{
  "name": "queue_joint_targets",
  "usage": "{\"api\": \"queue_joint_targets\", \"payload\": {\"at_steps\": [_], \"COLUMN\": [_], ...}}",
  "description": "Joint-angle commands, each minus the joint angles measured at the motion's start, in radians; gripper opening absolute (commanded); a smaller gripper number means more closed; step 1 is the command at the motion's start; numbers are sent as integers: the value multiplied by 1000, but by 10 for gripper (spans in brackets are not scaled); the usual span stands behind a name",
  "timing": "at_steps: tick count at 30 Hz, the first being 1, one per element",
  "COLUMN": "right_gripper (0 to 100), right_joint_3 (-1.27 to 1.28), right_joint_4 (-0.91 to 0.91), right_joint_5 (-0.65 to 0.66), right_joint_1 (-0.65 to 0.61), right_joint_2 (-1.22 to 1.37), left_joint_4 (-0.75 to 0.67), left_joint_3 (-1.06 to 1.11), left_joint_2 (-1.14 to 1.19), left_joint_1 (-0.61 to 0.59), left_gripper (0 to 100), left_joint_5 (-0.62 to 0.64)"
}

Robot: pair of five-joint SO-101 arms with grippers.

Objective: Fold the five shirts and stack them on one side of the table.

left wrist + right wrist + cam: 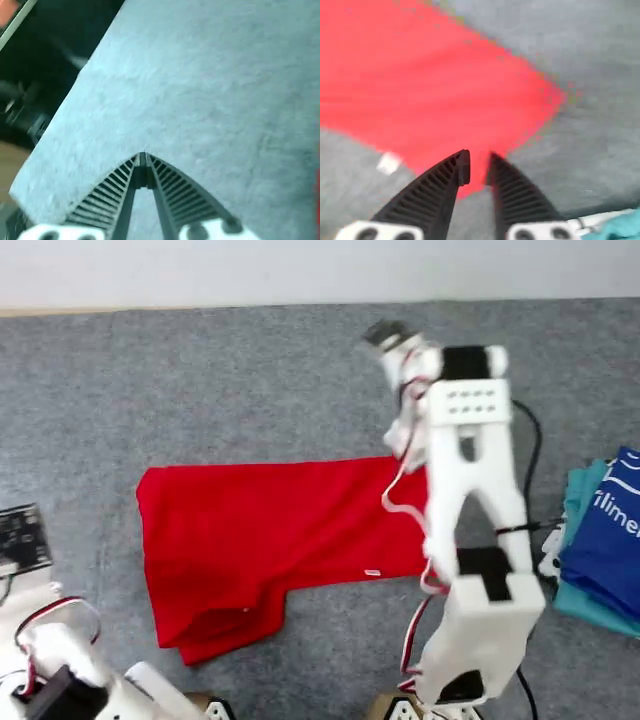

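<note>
Folding the red shirt (pixel 270 530) looks like the step in hand: it lies half-doubled mid-bench (pixel 230 380), with the folded stack (pixel 605 540) at the right edge. The right gripper (pixel 477 167) hangs over the shirt's right end, jaws narrowly parted. The left gripper (pixel 144 160) moves clenched over bare bench, near left. Next, probably, leaving that end and moving leftward.

White lettering ran across the folded blue shirt (pixel 603 532) at the right edge of the high view, cut off by the frame, so no whole word could be read. A small white label (pixel 372 572) sat on the red shirt (pixel 260 525); its print was too small to tell.
</note>
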Motion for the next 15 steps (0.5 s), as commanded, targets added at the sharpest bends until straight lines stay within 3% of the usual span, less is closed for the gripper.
{"api": "queue_joint_targets", "payload": {"at_steps": [1, 8, 15], "right_gripper": [9, 9, 9], "right_joint_3": [173, 448, 695], "right_joint_4": [42, 28, -143], "right_joint_5": [-34, -94, 186], "right_joint_1": [-110, -332, -470], "right_joint_2": [-166, -361, -535], "left_joint_4": [-28, -29, -31], "left_joint_3": [35, 128, 147], "left_joint_2": [-2, -3, -5], "left_joint_1": [-69, -115, -110], "left_gripper": [3, 3, 3], "left_joint_5": [-28, -34, -34]}}
